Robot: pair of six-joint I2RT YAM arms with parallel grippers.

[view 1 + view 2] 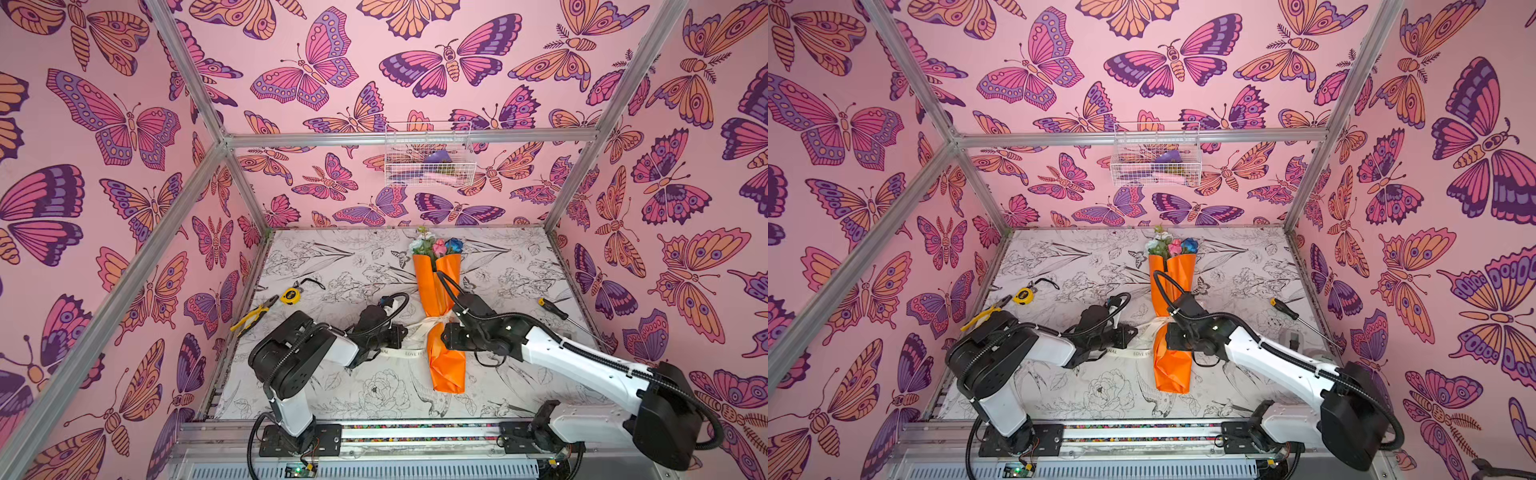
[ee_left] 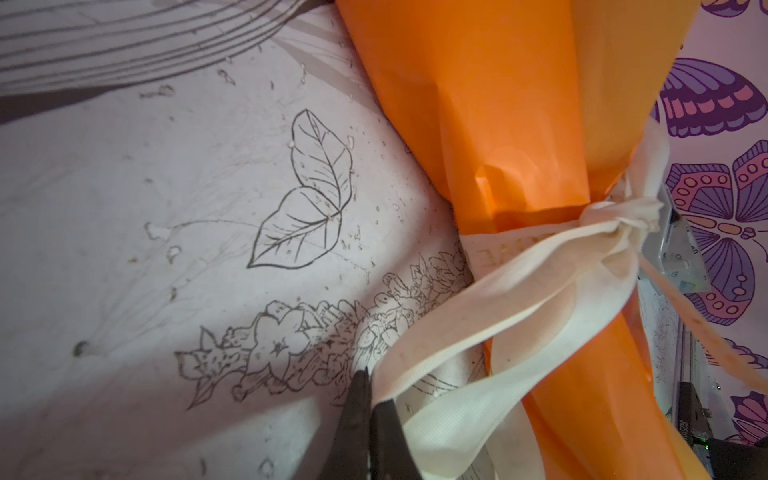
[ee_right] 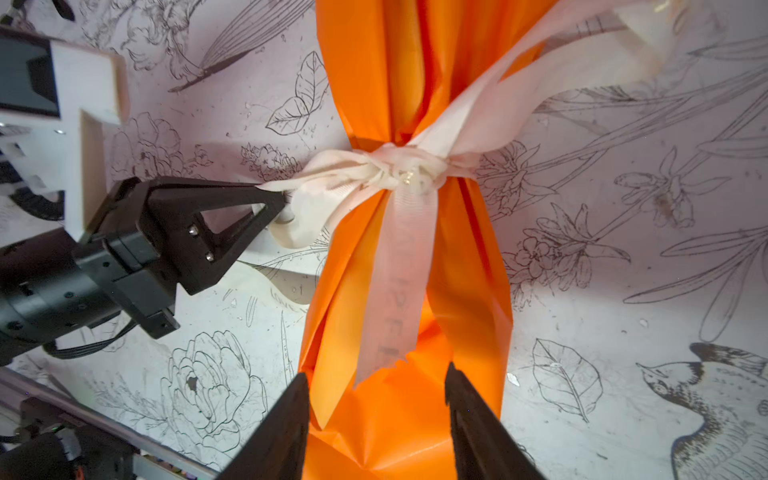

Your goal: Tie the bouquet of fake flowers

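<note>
Under the right arm (image 1: 552, 349) in both top views, fingertips stay hidden; close up, your right gripper (image 3: 376, 399) gapes over the bouquet (image 3: 374, 62), while your left gripper (image 3: 276, 199) pinches the ribbon (image 3: 411, 249) beside it.

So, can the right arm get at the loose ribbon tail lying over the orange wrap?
Probably yes. The right gripper is open, close to the bouquet, and the ribbon tail ends just ahead of its jaws with nothing between. The left gripper holds another strand, off to the side.
</note>
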